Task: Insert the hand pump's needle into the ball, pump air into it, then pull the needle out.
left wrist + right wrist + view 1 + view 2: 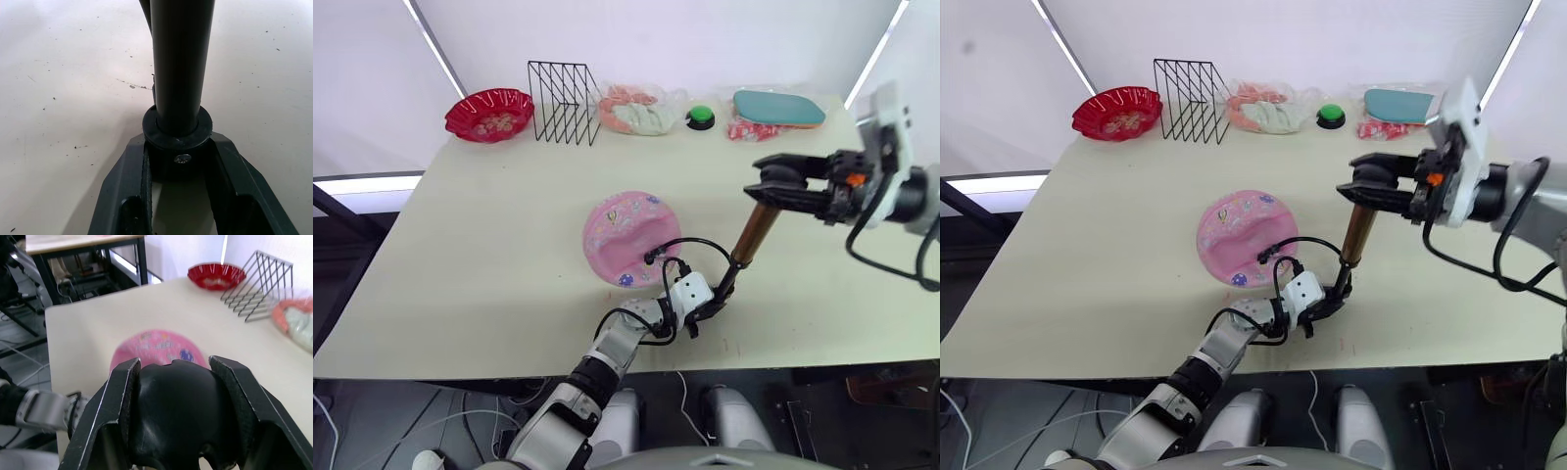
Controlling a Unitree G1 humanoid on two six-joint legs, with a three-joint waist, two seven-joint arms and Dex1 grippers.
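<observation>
Nearest you, the left gripper (710, 305) pinches the hand pump (754, 233) at its black base collar, planted on the table (489, 255); the left wrist view shows that clamp close up. The right gripper (766, 186) is clamped on the T-handle at the far, upper end, as the right wrist view confirms. The ball (628, 237) lies left of the pump, dented and flat, so pumping looks barely begun. You can trace the hose (690, 245) to it; the needle is too small to make out.

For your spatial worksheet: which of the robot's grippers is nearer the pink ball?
Left. The left gripper grips the pump's base just beside the ball; the right gripper holds the handle farther off.
</observation>
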